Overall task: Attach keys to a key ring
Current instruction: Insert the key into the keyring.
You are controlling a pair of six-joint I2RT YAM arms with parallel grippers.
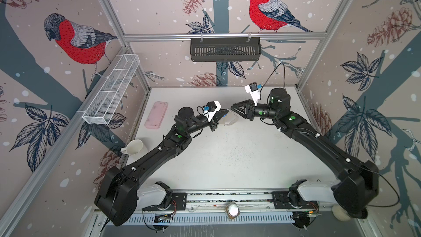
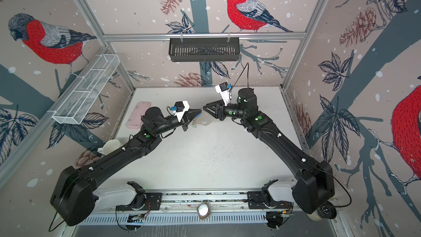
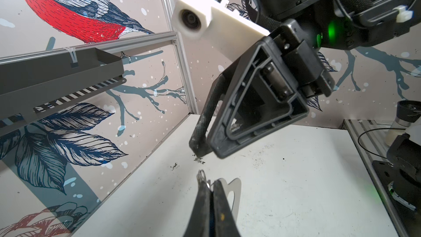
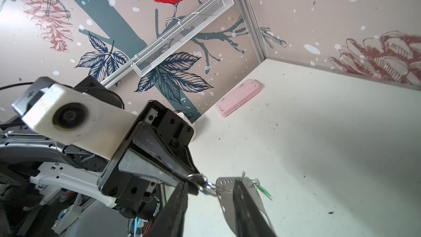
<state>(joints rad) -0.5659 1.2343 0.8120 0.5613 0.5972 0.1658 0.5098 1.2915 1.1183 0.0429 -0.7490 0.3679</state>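
Note:
The key ring, a thin grey plate with slots along one edge, hangs above the table between the two grippers; in both top views it shows pale. My left gripper is shut on a round wire ring. That ring links through a blue tag to the plate's edge. A green tag hangs at the plate's other corner. The keys' metal blades are too small to make out. My right gripper stands open, one finger crossing in front of the plate.
A pink oblong case lies at the table's back left. A white cup sits beside the left arm. A white mesh basket hangs on the left wall and a black basket on the back rail.

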